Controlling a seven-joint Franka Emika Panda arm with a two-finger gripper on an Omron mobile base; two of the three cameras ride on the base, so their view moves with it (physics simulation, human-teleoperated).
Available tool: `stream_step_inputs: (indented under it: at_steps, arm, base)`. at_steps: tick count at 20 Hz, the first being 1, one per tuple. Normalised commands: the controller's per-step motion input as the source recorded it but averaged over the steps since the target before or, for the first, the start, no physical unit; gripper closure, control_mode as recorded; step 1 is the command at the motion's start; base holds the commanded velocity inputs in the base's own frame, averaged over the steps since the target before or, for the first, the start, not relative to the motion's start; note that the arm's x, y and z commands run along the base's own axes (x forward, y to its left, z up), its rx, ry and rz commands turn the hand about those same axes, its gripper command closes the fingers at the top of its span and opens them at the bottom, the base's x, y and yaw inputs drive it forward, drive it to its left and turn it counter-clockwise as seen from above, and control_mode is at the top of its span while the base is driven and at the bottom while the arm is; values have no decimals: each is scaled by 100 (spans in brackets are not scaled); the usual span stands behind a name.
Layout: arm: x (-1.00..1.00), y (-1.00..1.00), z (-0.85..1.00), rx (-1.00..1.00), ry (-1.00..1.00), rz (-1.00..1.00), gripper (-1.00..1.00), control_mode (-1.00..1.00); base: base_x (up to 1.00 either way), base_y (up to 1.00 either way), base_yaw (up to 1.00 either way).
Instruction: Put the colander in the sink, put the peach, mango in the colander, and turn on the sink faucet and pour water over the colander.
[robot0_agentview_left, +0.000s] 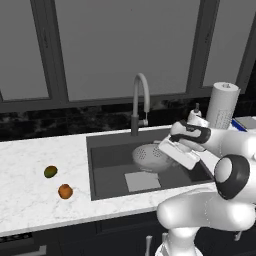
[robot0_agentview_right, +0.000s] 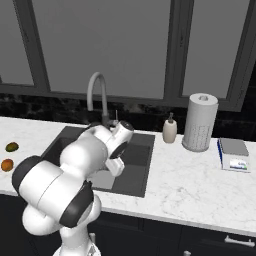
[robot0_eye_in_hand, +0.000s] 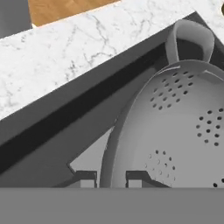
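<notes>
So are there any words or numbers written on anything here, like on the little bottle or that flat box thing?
No text can be read anywhere.
The small cream soap bottle: no label shows.
The flat grey and blue box-like thing on the white marble counter: no readable marks; too small to tell.
The tall white paper towel roll: only a faint dot pattern, no words.
</notes>
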Motion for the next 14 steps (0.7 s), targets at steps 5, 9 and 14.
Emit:
stream_step_inputs:
  at_steps: [5, 9, 14]
  arm:
    - [34, 9, -52, 2, -6, 1, 100, -100]
    - [13, 25, -63, 0, 0, 4, 100, -100]
    - [3, 11, -28, 2, 0, 12, 100, -100]
  base:
    - [0, 0, 0]
    - [0, 0, 0]
    - [0, 0, 0]
